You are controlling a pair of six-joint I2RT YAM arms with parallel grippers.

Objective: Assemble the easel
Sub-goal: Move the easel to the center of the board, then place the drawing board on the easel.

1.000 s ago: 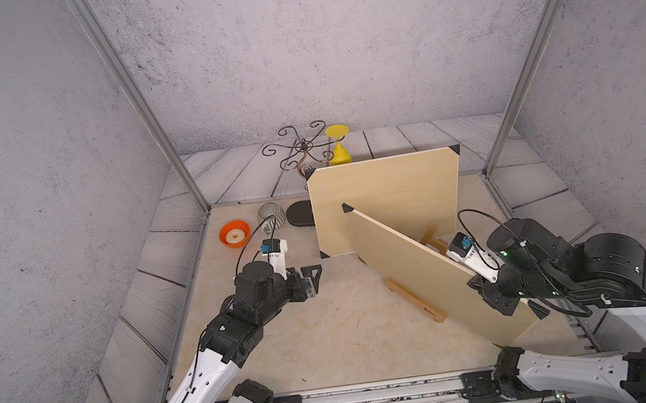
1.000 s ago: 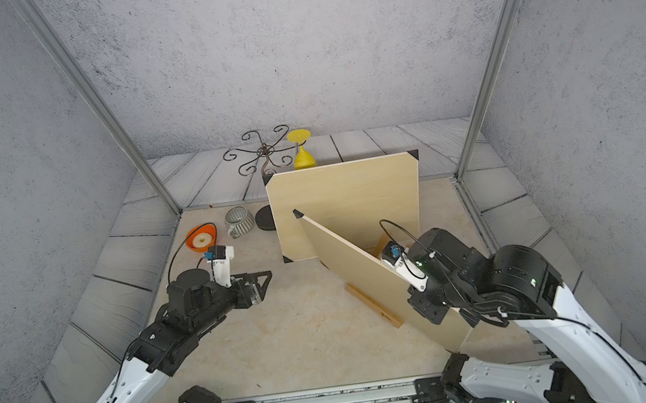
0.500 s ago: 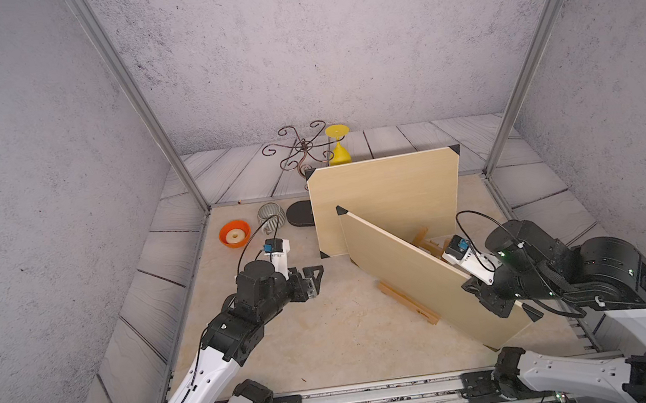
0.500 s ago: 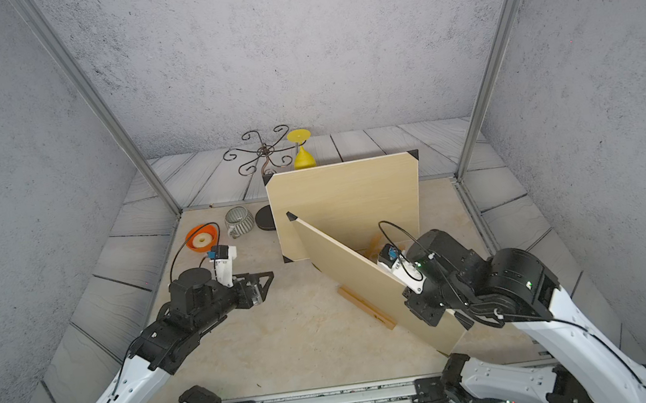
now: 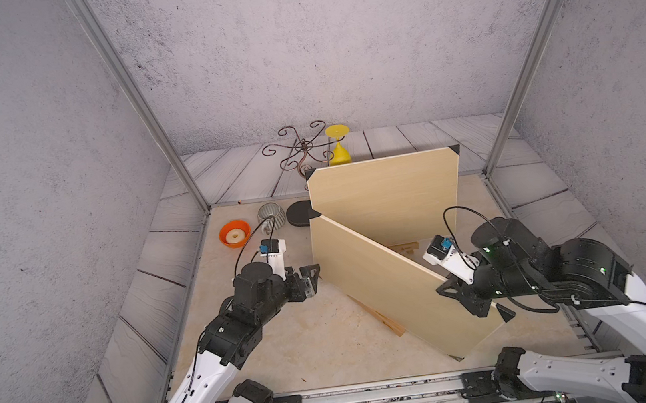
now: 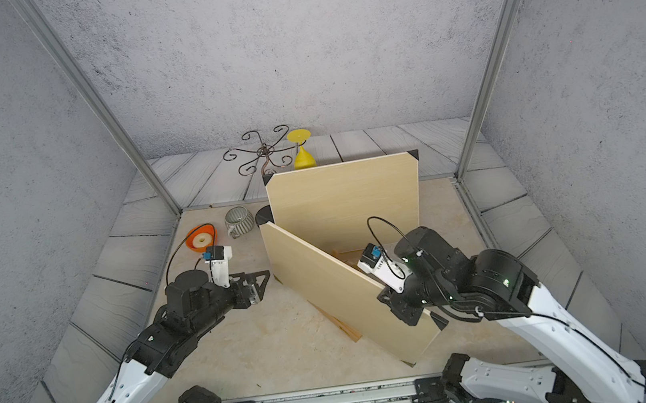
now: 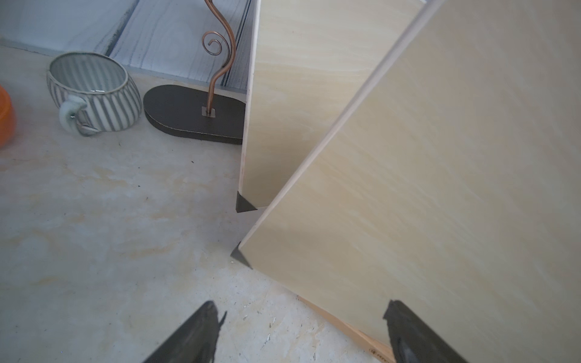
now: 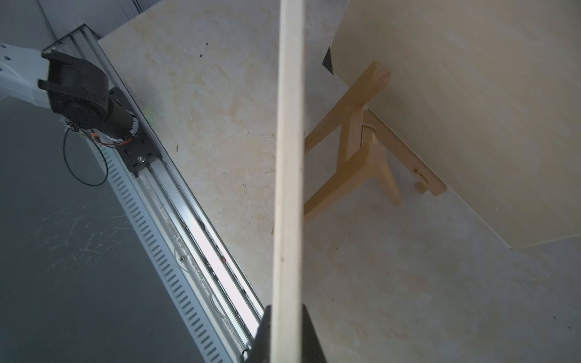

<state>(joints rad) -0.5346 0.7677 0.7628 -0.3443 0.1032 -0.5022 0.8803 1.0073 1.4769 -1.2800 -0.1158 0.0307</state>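
My right claw [image 5: 488, 307] was clenched on the top edge of the near board [image 5: 386, 282], which stood on edge and ran slantwise across the table [image 5: 289, 349]. I couldn't tell whether its lower edge touched the table. My left claw [image 7: 301, 333] was released, jaws spread wide, just beside that board's other end and holding nothing. The rear board [image 5: 388, 198] stood upright behind it. The wooden easel frame [image 8: 355, 141] lay on the table between the two boards, one strip poking out under the near board. A striped mug [image 7: 94, 94], an orange bowl [image 5: 234, 234] and a wire stand [image 7: 188, 116] sat off to the left.
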